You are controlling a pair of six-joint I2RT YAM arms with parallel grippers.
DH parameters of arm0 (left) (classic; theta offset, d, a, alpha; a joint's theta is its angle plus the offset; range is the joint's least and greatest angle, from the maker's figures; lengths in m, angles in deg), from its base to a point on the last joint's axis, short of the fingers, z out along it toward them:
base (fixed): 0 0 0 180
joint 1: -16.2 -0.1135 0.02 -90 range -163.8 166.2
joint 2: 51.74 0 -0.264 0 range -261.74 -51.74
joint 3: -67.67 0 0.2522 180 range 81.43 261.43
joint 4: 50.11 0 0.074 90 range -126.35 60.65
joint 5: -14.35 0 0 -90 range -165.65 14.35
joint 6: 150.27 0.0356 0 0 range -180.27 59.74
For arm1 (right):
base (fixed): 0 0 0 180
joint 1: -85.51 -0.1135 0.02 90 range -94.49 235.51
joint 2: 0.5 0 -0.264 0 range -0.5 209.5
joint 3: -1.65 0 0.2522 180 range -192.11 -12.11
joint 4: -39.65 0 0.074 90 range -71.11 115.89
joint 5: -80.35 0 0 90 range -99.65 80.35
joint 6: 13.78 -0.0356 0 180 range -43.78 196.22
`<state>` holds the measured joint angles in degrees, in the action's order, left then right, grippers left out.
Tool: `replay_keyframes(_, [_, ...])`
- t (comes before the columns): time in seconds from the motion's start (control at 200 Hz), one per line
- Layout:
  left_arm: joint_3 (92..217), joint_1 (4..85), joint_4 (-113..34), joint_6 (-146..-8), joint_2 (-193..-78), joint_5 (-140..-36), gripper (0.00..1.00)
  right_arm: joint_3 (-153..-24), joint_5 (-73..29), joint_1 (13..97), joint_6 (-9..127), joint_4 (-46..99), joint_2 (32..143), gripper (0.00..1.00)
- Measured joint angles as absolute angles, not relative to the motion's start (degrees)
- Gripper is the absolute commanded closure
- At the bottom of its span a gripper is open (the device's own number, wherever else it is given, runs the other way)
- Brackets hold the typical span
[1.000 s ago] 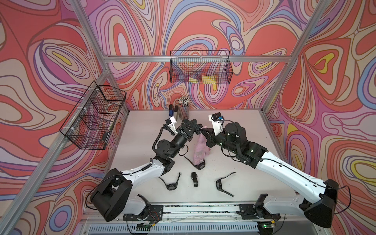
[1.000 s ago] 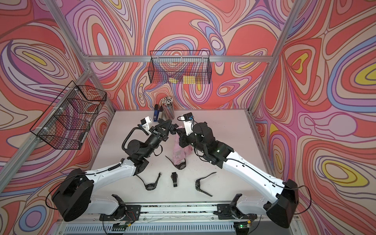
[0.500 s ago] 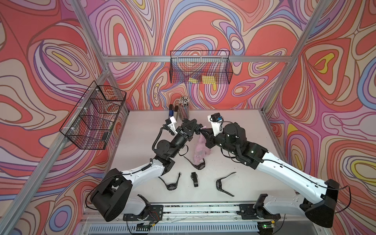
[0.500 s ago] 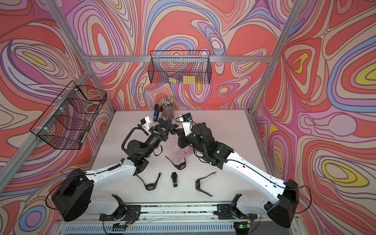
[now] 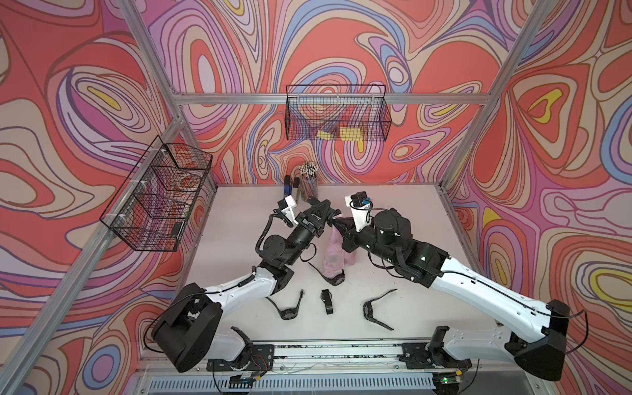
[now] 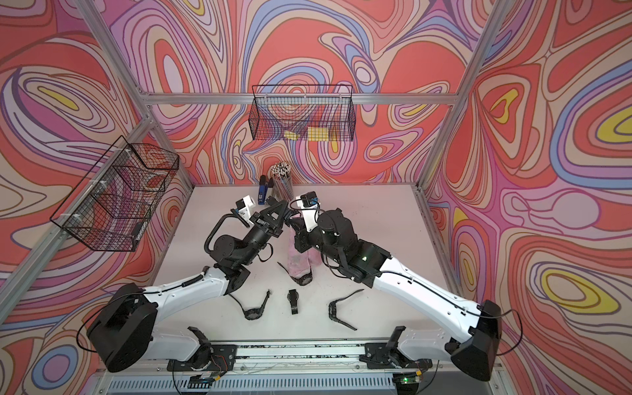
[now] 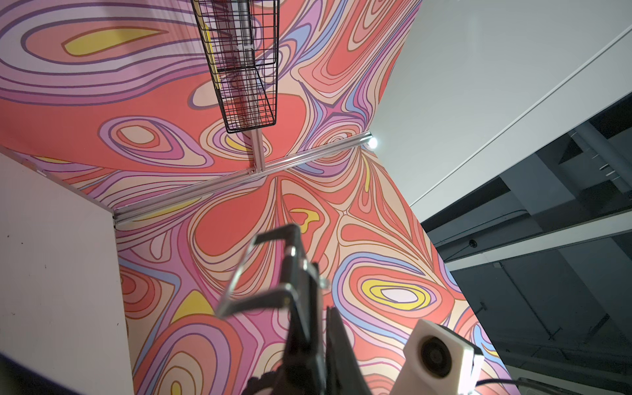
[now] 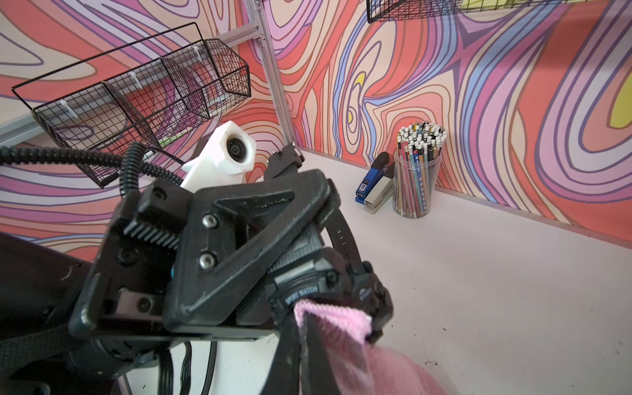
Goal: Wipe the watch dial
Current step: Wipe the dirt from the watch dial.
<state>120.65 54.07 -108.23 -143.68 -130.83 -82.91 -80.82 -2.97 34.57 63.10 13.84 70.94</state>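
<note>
If our right gripper [image 5: 339,226], clamped on the cloth [image 5: 333,251], presses too hard, we think the watch [image 8: 328,277] could twist in our left gripper [image 5: 325,214], clamped on its strap [image 8: 343,232] above the table [image 5: 403,212] — chunky ridged black plastic against soft, fuzzy pink fabric.

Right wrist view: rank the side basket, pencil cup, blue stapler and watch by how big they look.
1. side basket
2. pencil cup
3. blue stapler
The watch is unranked against the cup: it sits near the lens and is partly hidden. It does look bigger than the stapler.
</note>
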Motion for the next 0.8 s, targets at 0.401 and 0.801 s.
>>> replay_keyframes(0.401, [120.7,54.1,-108.0,-143.7,-130.8,-83.0,1.0,-80.9,-4.4,39.0,64.9,13.7,71.0,1.0])
replay_keyframes(0.801, [120.7,54.1,-108.1,-143.7,-130.8,-83.1,1.0,-80.6,-5.6,38.3,63.4,13.9,71.0,1.0])
